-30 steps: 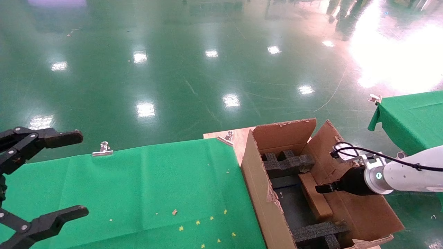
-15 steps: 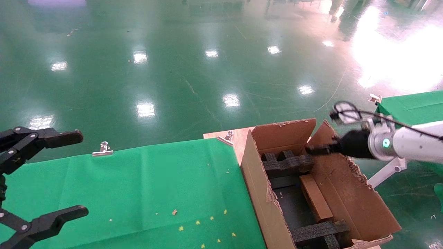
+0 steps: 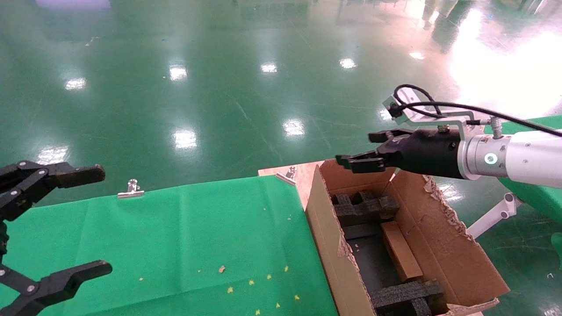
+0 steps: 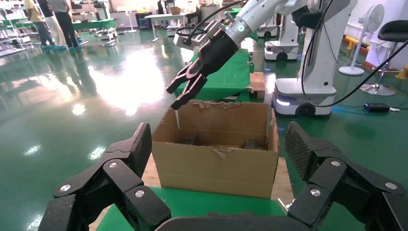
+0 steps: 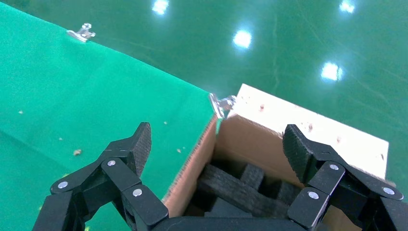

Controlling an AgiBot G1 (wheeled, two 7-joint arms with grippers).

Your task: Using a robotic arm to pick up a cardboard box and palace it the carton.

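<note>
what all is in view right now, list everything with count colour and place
carton: 1, brown, flaps open, on the wooden board beside the cloth
box: 1, brown, lying inside the carton
foam inserts: 2, black, at the carton's two ends
cloth: 1, green, over the table
clips: 2, silver, on the cloth's far edge
second table: 1, green-covered, far right
right gripper: 1, black, open, above the carton's far end
left gripper: 1, black, open, parked over the cloth's left side

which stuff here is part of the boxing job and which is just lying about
Part of the job: right gripper, jaws open, above the carton's far end; small cardboard box inside the carton.

Just there: left gripper, parked open; green cloth; metal clips; foam inserts.
</note>
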